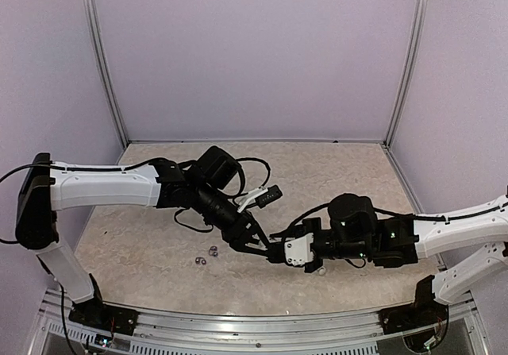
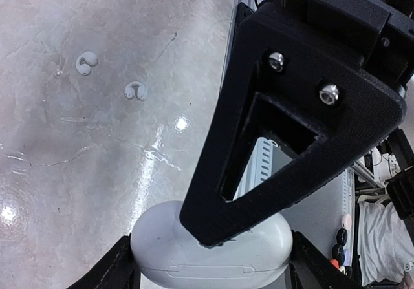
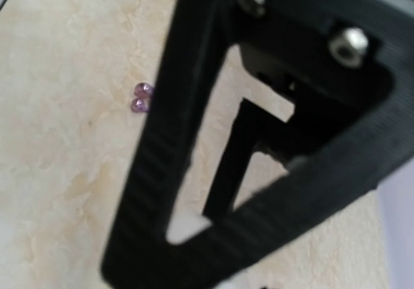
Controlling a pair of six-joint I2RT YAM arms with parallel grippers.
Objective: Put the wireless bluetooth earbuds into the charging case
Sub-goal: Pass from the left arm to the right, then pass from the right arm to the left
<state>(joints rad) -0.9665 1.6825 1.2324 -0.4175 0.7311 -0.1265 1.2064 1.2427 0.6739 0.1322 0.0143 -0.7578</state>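
Table [image 2: 52, 172] bears two white earbuds [image 2: 136, 91] and two purple earbuds [image 3: 138, 105], all loose. The left gripper [image 1: 252, 242] clamps the white case [image 2: 162, 250]; the right gripper [image 1: 275, 252], I cannot tell.

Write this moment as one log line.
left claw: holding white case | right claw: at case, grip unclear | earbuds: on table

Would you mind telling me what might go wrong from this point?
1. One finger of the right gripper is right over the charging case, whose lid looks shut. A push there might lever the case out of the left gripper.
2. The purple earbuds lie loose on the table near both arms, so a sweep could scatter them.
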